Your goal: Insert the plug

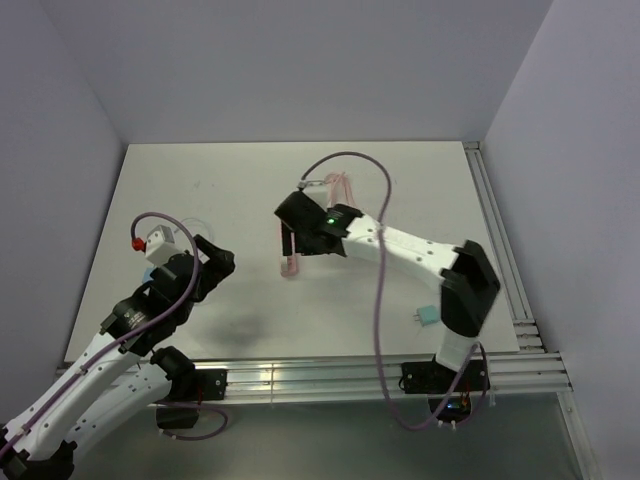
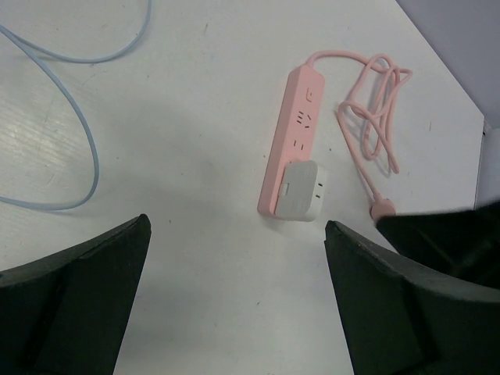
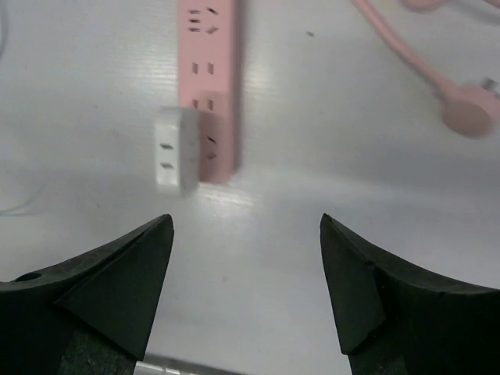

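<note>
On the worktop [image 1: 240, 180], the teal plug [image 1: 427, 316] lies near the front right edge, just beside the right arm [image 1: 420, 255] and well apart from the pink power strip [image 2: 291, 141]. A white adapter [image 2: 303, 190] sits in the strip's end socket. The right fingers [image 3: 101, 289] are spread apart above that end, holding nothing. The left fingers [image 2: 70, 297] are fully spread and empty. A pale blue wire [image 2: 86, 148] loops nearby.

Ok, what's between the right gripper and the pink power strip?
Only bare table, as the right wrist view shows. The open right gripper hangs apart from the pink power strip, whose near end carries a white block.
</note>
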`<action>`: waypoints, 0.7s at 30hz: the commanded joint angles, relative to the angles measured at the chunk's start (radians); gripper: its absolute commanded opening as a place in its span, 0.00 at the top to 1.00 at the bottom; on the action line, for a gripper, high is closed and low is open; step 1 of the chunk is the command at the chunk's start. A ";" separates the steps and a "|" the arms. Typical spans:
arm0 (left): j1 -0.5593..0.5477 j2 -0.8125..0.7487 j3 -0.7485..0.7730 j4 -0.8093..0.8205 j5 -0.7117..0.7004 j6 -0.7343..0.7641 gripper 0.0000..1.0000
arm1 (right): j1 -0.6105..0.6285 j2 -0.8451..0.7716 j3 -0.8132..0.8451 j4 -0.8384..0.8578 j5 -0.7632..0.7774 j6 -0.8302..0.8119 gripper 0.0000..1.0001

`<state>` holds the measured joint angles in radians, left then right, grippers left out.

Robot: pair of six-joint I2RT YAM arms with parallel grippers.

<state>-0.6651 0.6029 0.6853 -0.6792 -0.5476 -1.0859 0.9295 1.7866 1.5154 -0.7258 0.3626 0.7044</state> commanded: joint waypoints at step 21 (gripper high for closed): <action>0.004 0.021 -0.010 0.256 0.344 0.234 0.01 | -0.589 -0.875 -0.851 -0.179 -0.030 0.337 0.07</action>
<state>-0.6651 0.5995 0.6708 -0.4850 -0.2764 -0.9001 0.3878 0.9409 0.6933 -0.8417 0.3504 0.9665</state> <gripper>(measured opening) 0.992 0.921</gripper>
